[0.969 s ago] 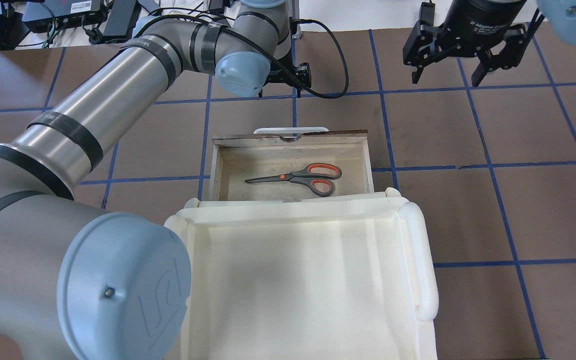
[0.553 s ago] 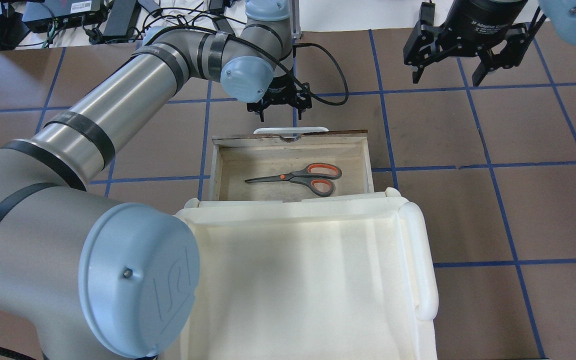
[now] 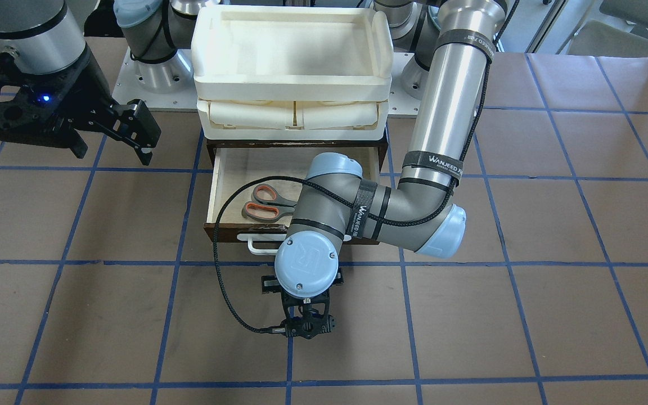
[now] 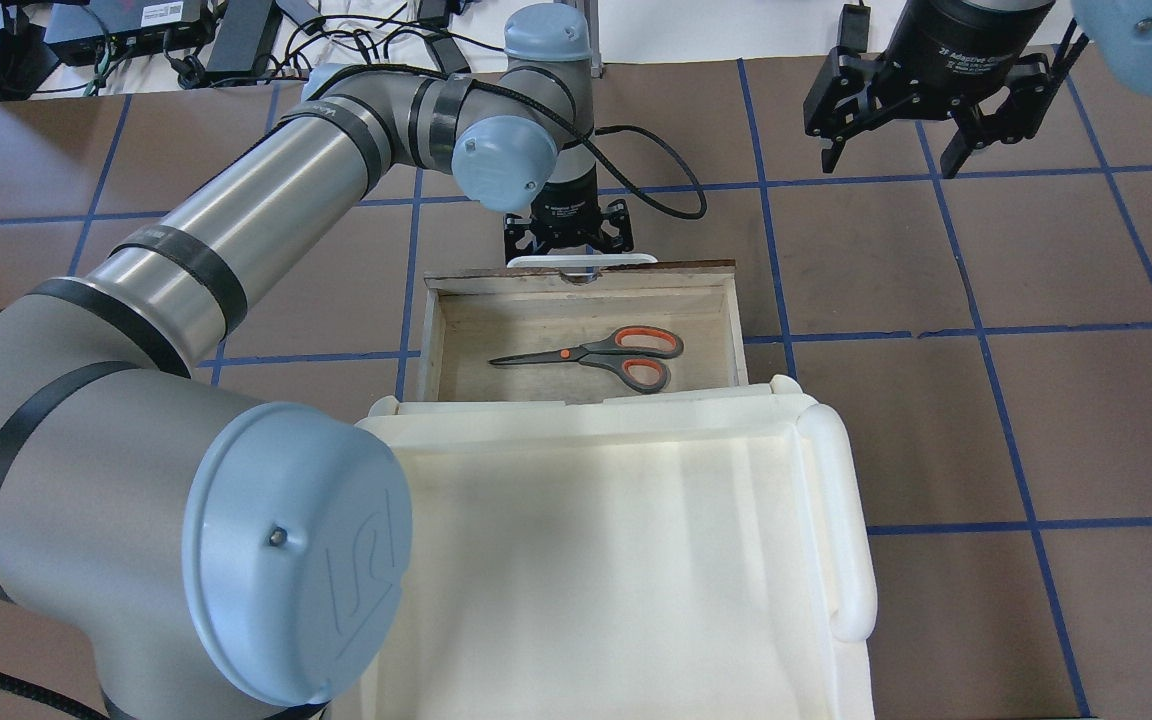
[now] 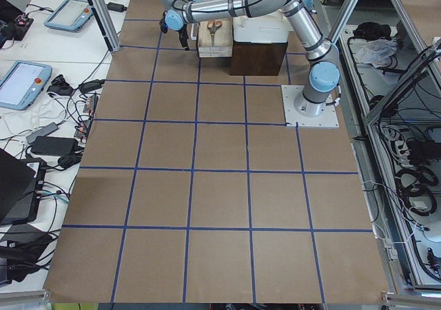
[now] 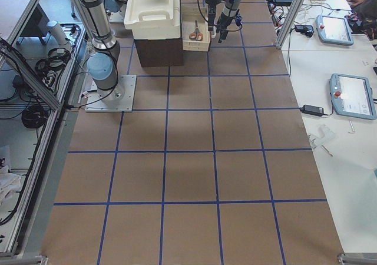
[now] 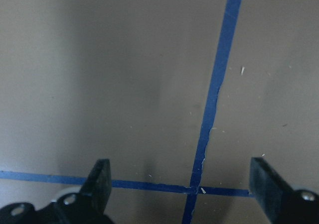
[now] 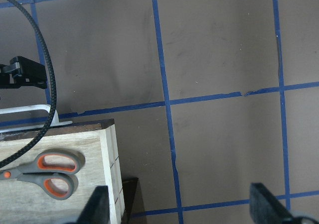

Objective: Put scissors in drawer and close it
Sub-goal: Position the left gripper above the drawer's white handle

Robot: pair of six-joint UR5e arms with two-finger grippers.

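Desk (image 4: 946, 420): brown, blue tape grid, nothing on it shifted vs 1 s ago.

L arm (image 4: 236, 220): the only mover. Over the last 1 s it brought its wrist in toward the front of the drawer (image 4: 516, 300) and turned it to point down at the desk.

Cream tray unit (image 4: 836, 520): same spot, sits over the drawer's rear part.

Drawer itself: pulled out as before, no travel yet, pale inside exposed.

R hand (image 4: 891, 155): parked high and well off to the side, fingers wide apart, nothing held. No change.

L hand (image 4: 568, 240): now just beyond the white bar handle (image 4: 641, 258), on the side away from the robot. Can't tell from overhead view if it touches. Wrist cam shows its fingers (image 7: 99, 179) spread wide w/ only bare desk and a tape cross between them, so empty.

Scissors (image 4: 601, 355): flat on the drawer floor, loops toward robot's R, blades toward its L, same pose in all 3 overhead shots.

Judgement: step 1 (scissors in) looks done. L arm's repositioning reads as setup to push the drawer front back under the unit. Closing not yet begun. The wide fingers are above bare desk beyond the handle, so the push probably needs the hand lower to bear on the front.
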